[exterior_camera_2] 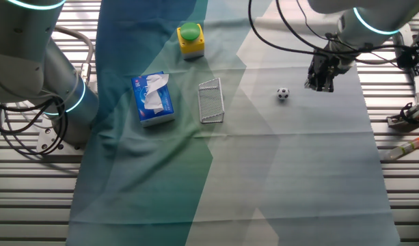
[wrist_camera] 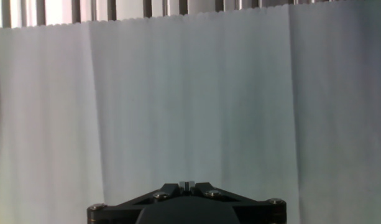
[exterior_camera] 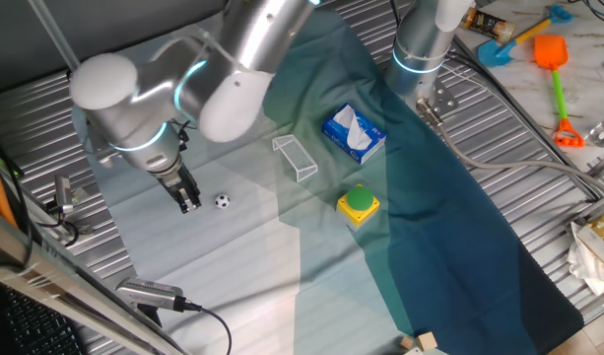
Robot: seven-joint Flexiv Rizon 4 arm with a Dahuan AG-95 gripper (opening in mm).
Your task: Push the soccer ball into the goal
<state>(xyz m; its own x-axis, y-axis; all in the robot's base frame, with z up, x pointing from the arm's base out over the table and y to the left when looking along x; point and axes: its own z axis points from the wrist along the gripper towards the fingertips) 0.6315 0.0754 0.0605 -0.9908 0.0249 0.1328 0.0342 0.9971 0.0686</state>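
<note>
The soccer ball (exterior_camera: 222, 201) is a tiny white ball with black patches on the pale cloth; it also shows in the other fixed view (exterior_camera_2: 283, 93). The goal (exterior_camera: 295, 157) is a small clear box frame lying beyond it, toward the tissue pack, also seen in the other fixed view (exterior_camera_2: 210, 100). My gripper (exterior_camera: 189, 205) is shut and empty, its tips low over the cloth just beside the ball, on the side away from the goal (exterior_camera_2: 322, 86). The hand view shows only the closed fingertips (wrist_camera: 186, 184), bare cloth and metal slats along the top; ball and goal are out of that view.
A blue-and-white tissue pack (exterior_camera: 354, 134) lies past the goal. A green button on a yellow base (exterior_camera: 359, 203) stands nearby. A second arm's base (exterior_camera: 420, 54) stands at the back. Toys (exterior_camera: 550, 59) lie on the far counter. Metal slats border the cloth.
</note>
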